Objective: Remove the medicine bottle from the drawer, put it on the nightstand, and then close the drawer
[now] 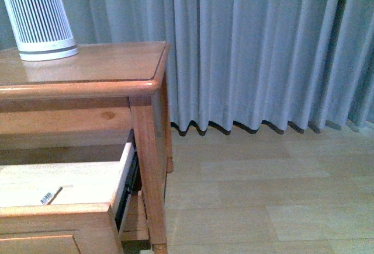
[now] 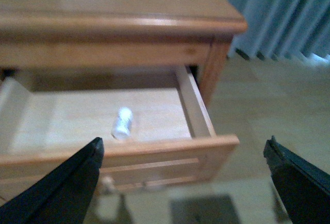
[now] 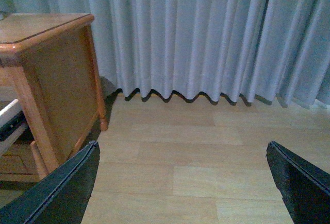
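Bedroom corner: one grey-blue pleated curtain (image 1: pixel 263 49) hanging down to a pale plank floor (image 1: pixel 263 190).

I see the left gripper (image 2: pixel 183 145) as two dark fingers (image 2: pixel 67 188), spread wide with nothing between them and nothing held. It hangs in front of the pulled-out drawer (image 2: pixel 195 108), apart from it. The right gripper (image 3: pixel 183 147) also shows two dark fingers (image 3: pixel 296 183), spread wide and empty, over bare floor beside the nightstand's side panel. Neither arm shows in my front view.

Drawers open: one. Inside it there is one medicine bottle (image 2: pixel 122 123), white, lying on its side on the pale bare-wood bottom, near the front panel and about mid-width, clear of both side walls. There is also one small barcode label (image 1: pixel 49 195) on the bottle, seen only in the front view. One round knob (image 2: pixel 107 185) is on the drawer front, blurred.

Nightstand (image 1: pixel 87 70): one, honey-brown, with a rounded top edge. On its top is one white slatted device (image 1: pixel 40 14), upright, at the left of the front view, toward the back.
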Available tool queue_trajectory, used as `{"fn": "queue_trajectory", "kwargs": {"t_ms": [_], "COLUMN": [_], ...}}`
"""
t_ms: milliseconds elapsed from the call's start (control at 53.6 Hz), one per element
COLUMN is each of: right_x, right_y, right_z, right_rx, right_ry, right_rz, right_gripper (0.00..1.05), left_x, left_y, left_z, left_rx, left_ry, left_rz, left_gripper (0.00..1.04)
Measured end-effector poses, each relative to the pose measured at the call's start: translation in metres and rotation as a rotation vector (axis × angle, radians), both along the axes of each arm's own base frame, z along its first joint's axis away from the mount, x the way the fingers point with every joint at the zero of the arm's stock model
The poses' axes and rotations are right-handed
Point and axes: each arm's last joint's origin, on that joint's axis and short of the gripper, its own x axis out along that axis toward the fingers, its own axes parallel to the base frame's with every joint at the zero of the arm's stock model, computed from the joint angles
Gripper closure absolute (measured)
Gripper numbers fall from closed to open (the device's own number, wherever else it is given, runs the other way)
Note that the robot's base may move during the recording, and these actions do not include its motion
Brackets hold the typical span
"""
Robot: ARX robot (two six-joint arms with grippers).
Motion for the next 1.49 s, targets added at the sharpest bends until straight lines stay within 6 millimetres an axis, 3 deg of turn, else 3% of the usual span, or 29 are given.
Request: {"fn": "queue_trajectory", "kwargs": {"t_ms": [56, 112, 299, 467, 1158, 1232, 1307, 1494], "right_x": [0.000, 0.000, 0.000, 0.000, 0.000, 0.002, 0.012, 0.066], "right_y": [0.000, 0.000, 0.000, 0.000, 0.000, 0.000, 0.000, 0.010], "right_z": [0.000, 0.000, 0.000, 0.000, 0.000, 0.000, 0.017, 0.104], "right_rx": [0.000, 0.000, 0.000, 0.000, 0.000, 0.071, 0.165, 0.185], "right_ry": [0.000, 0.000, 0.000, 0.000, 0.000, 0.123, 0.220, 0.111], "right_rz": [0.000, 0.000, -0.001, -0.003, 0.003, 0.099, 0.172, 0.214], "right_gripper": [0.07, 0.07, 0.07, 0.07, 0.07, 0.07, 0.07, 0.07], "left_x": [-0.014, -0.027, -0.026, -0.027, -0.027, -0.027, -0.027, -0.027], "left_y": [-0.005, -0.005, -0.005, -0.005, -0.005, -0.005, -0.005, -0.005], "left_z": [0.002, 0.000, -0.024, -0.033, -0.063, -0.063, -0.063, -0.063], "left_rx": [0.026, 0.033, 0.036, 0.035, 0.034, 0.034, 0.035, 0.033], "left_ry": [-0.086, -0.183, -0.159, -0.168, -0.171, -0.171, -0.172, -0.172], "left_rz": [0.072, 0.183, 0.182, 0.181, 0.184, 0.184, 0.183, 0.183], "left_gripper": [0.22, 0.38, 0.72, 1.02, 1.02, 1.02, 1.02, 1.01]}}
